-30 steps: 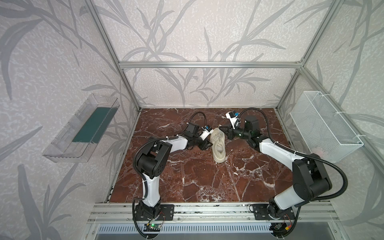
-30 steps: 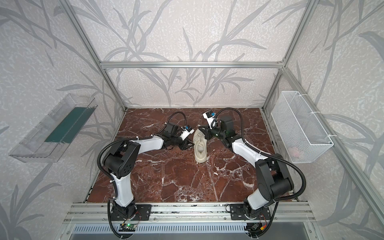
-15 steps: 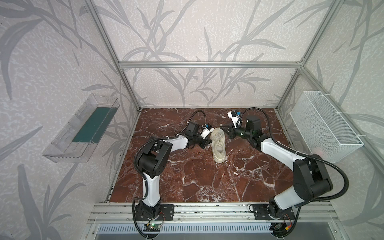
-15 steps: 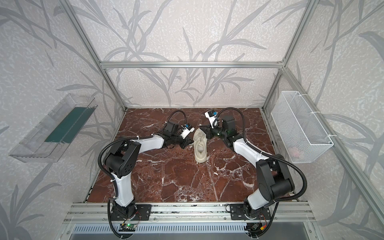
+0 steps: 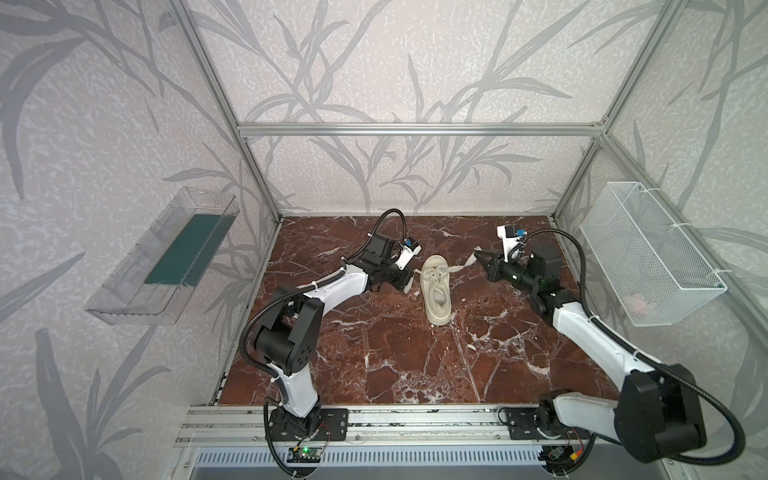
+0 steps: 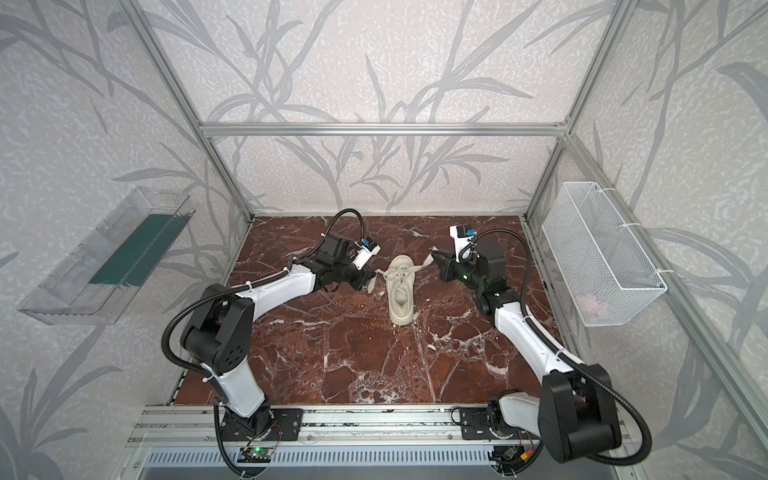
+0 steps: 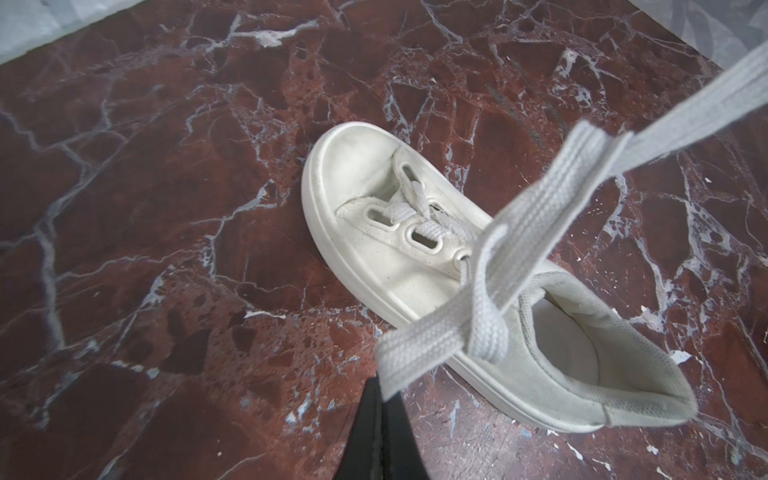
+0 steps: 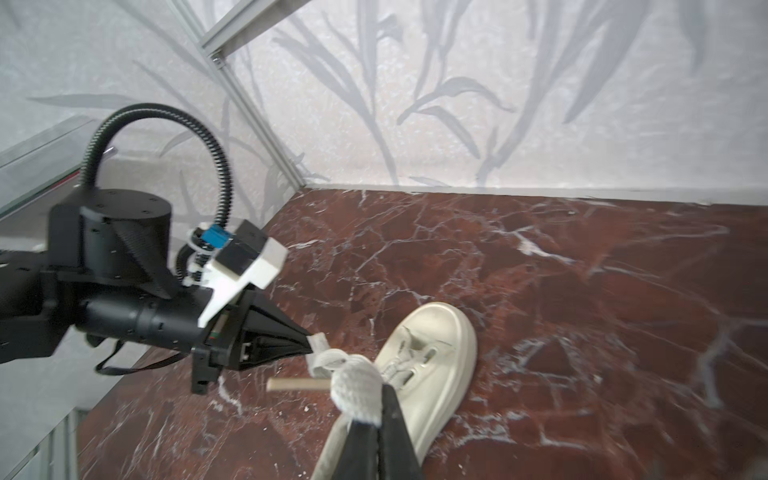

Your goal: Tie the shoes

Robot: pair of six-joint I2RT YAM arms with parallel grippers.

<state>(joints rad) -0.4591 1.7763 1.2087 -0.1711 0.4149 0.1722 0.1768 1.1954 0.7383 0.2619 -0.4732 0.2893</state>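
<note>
Top views: cream canvas shoe (image 5: 436,305) with a thick smooth rubber sole sits on the red-brown, white-veined marble worktop (image 5: 374,357), mid-width, in the far half. Long axis runs front to back: rounded toe to the far edge, heel to the front edge. Left gripper (image 5: 409,279) is just beside the shoe's left side. Right gripper (image 5: 478,254) is off to the right, level with the toe. Both are pressed together, each pinching a flat lace (image 5: 459,268) end. Both top views show the same layout, shoe (image 6: 401,307) included.

Left wrist: black tapered left gripper (image 7: 384,399) clamps a ribbed woven lace (image 7: 419,349). The strands cross in one simple wrap above the shoe (image 7: 361,183) opening. Eyelets are oval.

Right wrist: right gripper (image 8: 376,419) pinches a bunched lace (image 8: 357,382). Left gripper (image 8: 307,343) opposite holds the other end. The shoe (image 8: 440,353) lies below them.
</note>
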